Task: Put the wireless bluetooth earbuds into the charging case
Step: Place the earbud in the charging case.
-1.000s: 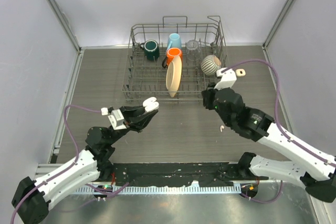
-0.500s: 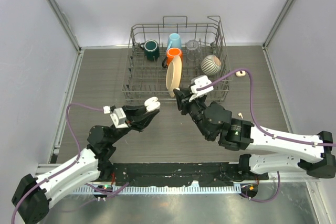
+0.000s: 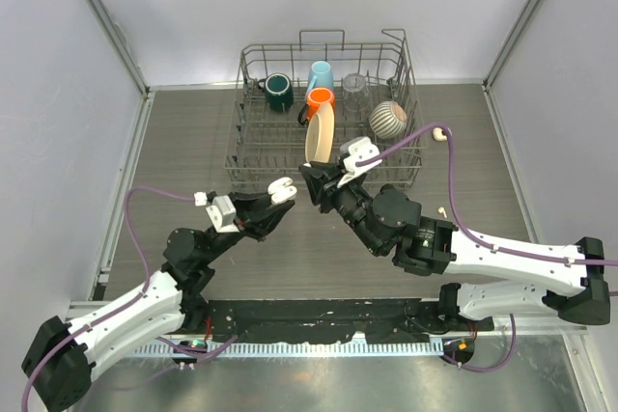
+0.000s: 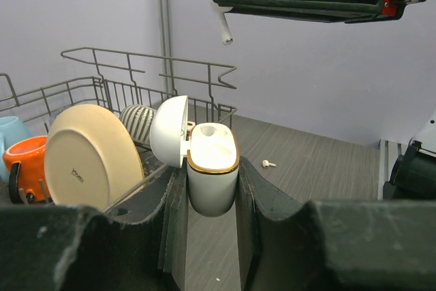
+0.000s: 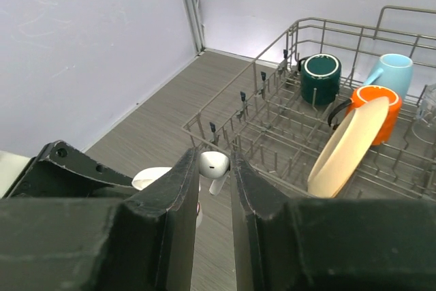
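Observation:
My left gripper (image 3: 277,198) (image 4: 212,192) is shut on the white charging case (image 3: 281,189) (image 4: 212,168), which has a gold rim; its lid (image 4: 168,131) is swung open to the left. My right gripper (image 3: 311,183) (image 5: 215,168) is shut on one white earbud (image 5: 215,163), stem pointing down. In the left wrist view that earbud (image 4: 223,28) hangs above and slightly behind the open case, apart from it. In the right wrist view the case lid (image 5: 152,176) shows just below left of the fingers. Another earbud (image 3: 442,210) (image 4: 268,163) lies on the table to the right.
A wire dish rack (image 3: 246,156) stands just behind both grippers. It holds an upright cream plate (image 3: 320,137), a green mug (image 3: 279,92), a blue mug (image 3: 322,74), an orange mug (image 3: 320,98), a glass (image 3: 354,84) and a striped bowl (image 3: 388,120). Grey walls close the sides.
My right arm has swung left from the rack's right end to beside the case, carrying the earbud. The left arm with the case has hardly moved.

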`<move>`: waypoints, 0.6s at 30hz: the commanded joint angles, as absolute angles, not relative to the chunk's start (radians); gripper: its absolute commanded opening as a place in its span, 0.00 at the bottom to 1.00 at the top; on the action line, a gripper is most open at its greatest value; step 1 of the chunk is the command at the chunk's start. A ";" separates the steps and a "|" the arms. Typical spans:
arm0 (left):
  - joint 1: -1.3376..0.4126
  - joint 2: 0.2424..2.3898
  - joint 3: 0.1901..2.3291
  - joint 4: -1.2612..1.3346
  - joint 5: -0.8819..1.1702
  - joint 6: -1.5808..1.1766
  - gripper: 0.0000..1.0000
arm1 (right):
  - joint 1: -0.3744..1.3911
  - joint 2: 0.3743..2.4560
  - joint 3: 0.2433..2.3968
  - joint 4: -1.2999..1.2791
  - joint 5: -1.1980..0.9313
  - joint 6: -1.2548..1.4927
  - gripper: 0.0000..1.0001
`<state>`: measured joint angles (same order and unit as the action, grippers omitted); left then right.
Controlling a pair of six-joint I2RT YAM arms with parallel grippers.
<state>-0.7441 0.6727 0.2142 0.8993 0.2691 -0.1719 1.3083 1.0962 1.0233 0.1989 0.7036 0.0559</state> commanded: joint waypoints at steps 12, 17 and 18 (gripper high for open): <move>-0.744 0.677 0.275 0.943 0.229 -0.172 0.00 | 1.321 1.144 1.068 0.233 0.611 0.127 0.01; -0.746 0.680 0.276 0.948 0.244 -0.173 0.00 | 1.321 1.170 1.084 0.218 0.583 0.133 0.01; -0.746 0.680 0.278 0.948 0.244 -0.173 0.00 | 1.321 1.173 1.085 0.216 0.583 0.133 0.01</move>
